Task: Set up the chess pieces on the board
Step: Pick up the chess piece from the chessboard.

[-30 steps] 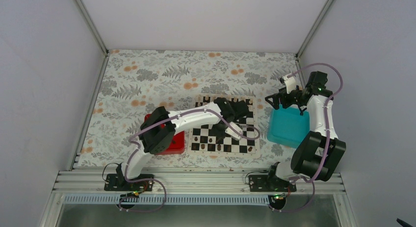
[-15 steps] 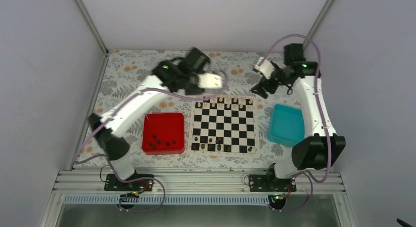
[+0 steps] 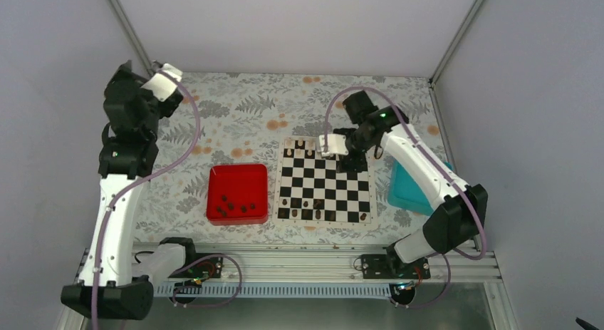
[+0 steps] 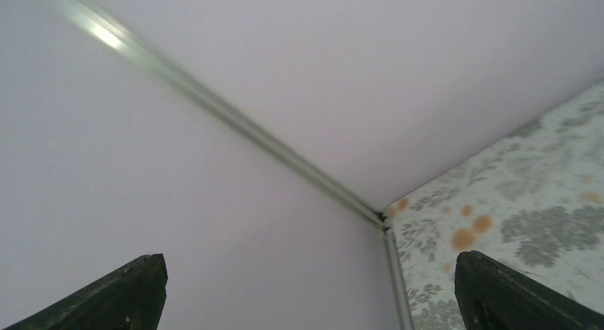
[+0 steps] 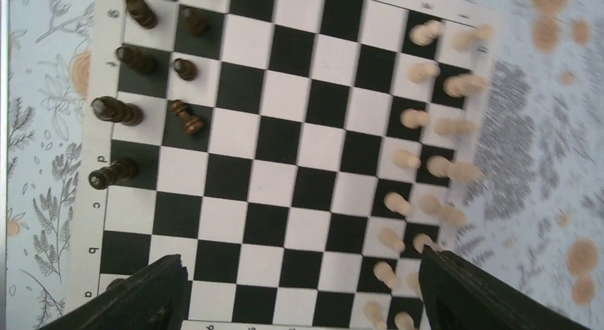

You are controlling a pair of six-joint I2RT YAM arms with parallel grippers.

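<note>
- board (image 5: pixel 285 166): smooth, flat, low sheen; black and cream squares look printed. Wood or card, cannot tell.
- chess pieces (image 5: pixel 114 110): dark brown, turned-wood look, slight gloss.
- pale pieces (image 5: pixel 427 162): light wood look, too blurred to judge finish.
- red tray (image 3: pixel 237 174): smooth plastic, mild gloss.
- teal tray (image 3: pixel 406 191): smooth plastic, flatter sheen.
- table cover (image 3: pixel 214 116): matt floral print; cloth or paper, cannot tell.
- walls (image 4: pixel 356 73): plain matt panels.
- corner strip (image 4: pixel 214 116): bare metal, bright glint.
- base rail (image 3: pixel 285 262): grooved metal, satin silver.
- arm links (image 3: pixel 420 159): glossy white plastic shells, matt black joints.
- right gripper (image 5: pixel 299 257), left gripper (image 4: pixel 306 262): fingers (image 5: pixel 484 301) matt black, faintly textured.
</note>
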